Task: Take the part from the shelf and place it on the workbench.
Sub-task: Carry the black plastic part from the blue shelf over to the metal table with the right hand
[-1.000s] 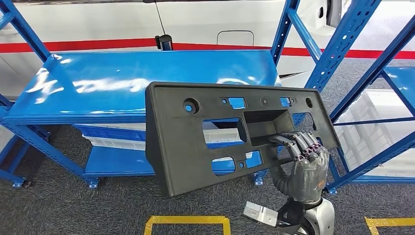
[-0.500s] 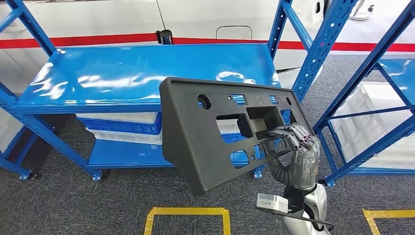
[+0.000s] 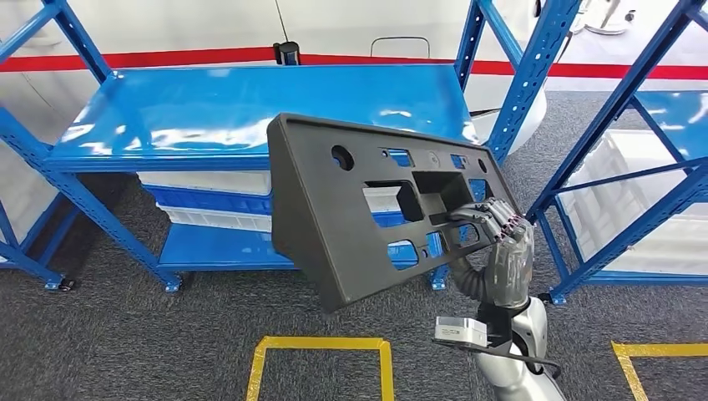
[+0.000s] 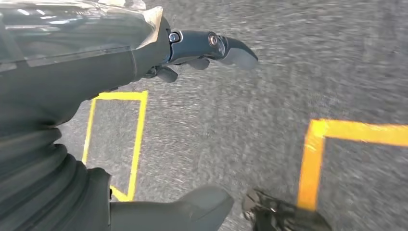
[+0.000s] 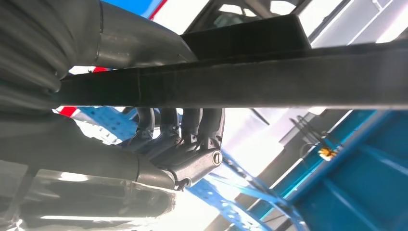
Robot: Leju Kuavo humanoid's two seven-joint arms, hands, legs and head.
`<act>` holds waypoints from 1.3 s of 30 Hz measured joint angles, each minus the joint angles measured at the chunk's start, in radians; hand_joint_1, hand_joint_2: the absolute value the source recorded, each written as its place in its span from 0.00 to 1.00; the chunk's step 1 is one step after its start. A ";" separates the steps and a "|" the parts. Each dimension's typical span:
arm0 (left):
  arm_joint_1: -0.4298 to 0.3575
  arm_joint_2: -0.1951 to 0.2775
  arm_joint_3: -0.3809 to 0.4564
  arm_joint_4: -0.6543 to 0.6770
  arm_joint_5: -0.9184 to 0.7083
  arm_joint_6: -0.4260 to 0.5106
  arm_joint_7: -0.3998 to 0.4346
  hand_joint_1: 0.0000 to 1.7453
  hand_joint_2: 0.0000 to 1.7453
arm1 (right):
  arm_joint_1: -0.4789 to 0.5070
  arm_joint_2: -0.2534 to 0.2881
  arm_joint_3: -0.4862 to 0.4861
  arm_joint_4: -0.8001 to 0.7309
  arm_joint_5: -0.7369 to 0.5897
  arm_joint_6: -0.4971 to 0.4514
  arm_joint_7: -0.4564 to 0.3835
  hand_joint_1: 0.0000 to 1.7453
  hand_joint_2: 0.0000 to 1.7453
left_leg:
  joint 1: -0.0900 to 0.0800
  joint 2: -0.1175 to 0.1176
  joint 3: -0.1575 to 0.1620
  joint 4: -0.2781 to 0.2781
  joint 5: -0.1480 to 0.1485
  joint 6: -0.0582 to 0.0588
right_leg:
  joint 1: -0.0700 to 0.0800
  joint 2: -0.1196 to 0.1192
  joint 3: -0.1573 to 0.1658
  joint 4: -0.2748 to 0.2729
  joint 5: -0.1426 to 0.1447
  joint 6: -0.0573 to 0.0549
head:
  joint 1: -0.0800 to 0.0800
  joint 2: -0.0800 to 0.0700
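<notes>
A: While the rack (image 3: 250,117) sits across the head view with blue posts at each side, has anything moved in the last second?

B: The whole scene has slid, so the camera is backing away from the rack. Its top shelf is bare and glossy, white bins lie on its lower shelf, and a second rack (image 3: 634,167) stands to the right.

A: Where is the part (image 3: 351,209)?

B: Off the shelf and in the air, in front of the rack's right front corner and over the grey floor (image 3: 125,334). It is a wide black plate with cut-outs, and it now tilts more steeply than a second ago, its left end hanging low above the yellow floor marking (image 3: 321,342).

A: Who holds it?

B: The right hand (image 3: 501,259). Its fingers (image 5: 178,125) are hooked together through a cut-out at the part's lower right and curled over the bar there, the thumb underneath.

A: And the left hand (image 4: 144,53)?

B: It hangs over the floor, holding nothing. One finger points out straight; I cannot tell how the others lie.

A: What does that mean for the task?

B: I judge the pick done and the carry under way. The workbench is not yet in sight, so the robot must still turn. A one-handed grip near one end lets the plate droop, which could loosen it.
</notes>
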 joint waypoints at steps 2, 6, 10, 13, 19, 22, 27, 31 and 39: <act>0.000 0.000 0.001 0.000 0.000 0.003 0.000 0.00 1.00 | -0.007 -0.001 0.006 0.006 -0.005 0.000 -0.001 1.00 1.00 | 0.005 0.005 -0.018 -0.013 0.033 0.012 | 0.002 0.002 -0.022 0.034 -0.040 -0.003 | 0.002 0.000; 0.000 -0.002 0.004 0.000 0.000 0.006 -0.001 0.00 1.00 | -0.016 -0.003 0.015 0.020 -0.018 0.000 -0.004 1.00 1.00 | 0.007 0.008 -0.078 -0.015 0.087 0.017 | -0.005 0.004 -0.077 0.266 -0.195 -0.011 | 0.007 0.000; 0.000 -0.005 0.007 0.000 0.000 0.009 -0.003 0.00 1.00 | -0.031 -0.004 0.024 0.038 -0.043 0.000 -0.018 1.00 1.00 | 0.009 0.008 -0.143 -0.004 0.132 0.001 | -0.014 0.003 0.070 0.156 -0.153 0.030 | 0.008 0.000; 0.000 -0.006 0.008 0.000 0.001 0.018 -0.005 0.00 1.00 | -0.049 -0.004 0.030 0.050 -0.064 0.000 -0.031 1.00 1.00 | 0.006 0.008 -0.169 0.012 0.157 -0.017 | -0.007 0.007 0.174 -0.006 -0.179 0.016 | 0.004 0.000; 0.005 -0.006 0.010 0.001 0.004 0.025 -0.005 0.00 1.00 | -0.060 -0.003 0.039 0.068 -0.085 0.000 -0.042 1.00 1.00 | 0.019 0.001 -0.221 0.156 0.020 -0.049 | -0.013 0.000 0.131 -0.012 -0.130 -0.036 | -0.001 0.000; 0.005 -0.007 0.012 0.001 0.004 0.025 -0.005 0.00 1.00 | -0.061 -0.002 0.041 0.077 -0.087 0.000 -0.043 1.00 1.00 | 0.019 0.001 -0.244 0.323 -0.059 -0.056 | -0.009 0.000 0.089 -0.005 -0.098 -0.035 | -0.001 0.000; 0.002 -0.006 0.013 0.000 0.004 0.025 -0.005 0.00 1.00 | -0.063 -0.002 0.043 0.084 -0.087 -0.001 -0.045 1.00 1.00 | 0.016 -0.003 -0.020 0.059 -0.005 -0.036 | -0.005 0.000 0.044 0.007 -0.063 -0.014 | 0.000 0.000; 0.002 -0.007 0.014 0.001 0.004 0.025 -0.005 0.00 1.00 | -0.067 -0.001 0.045 0.085 -0.087 -0.001 -0.046 1.00 1.00 | 0.010 -0.002 -0.014 0.015 0.007 -0.010 | -0.001 -0.002 0.033 0.005 -0.040 0.010 | 0.001 0.000; 0.001 -0.007 0.022 0.001 0.006 0.025 -0.008 0.00 1.00 | -0.066 -0.005 0.053 0.096 -0.101 -0.001 -0.053 1.00 1.00 | 0.008 0.008 -0.121 0.011 0.100 0.020 | -0.002 0.003 -0.042 0.300 -0.219 0.008 | 0.006 0.000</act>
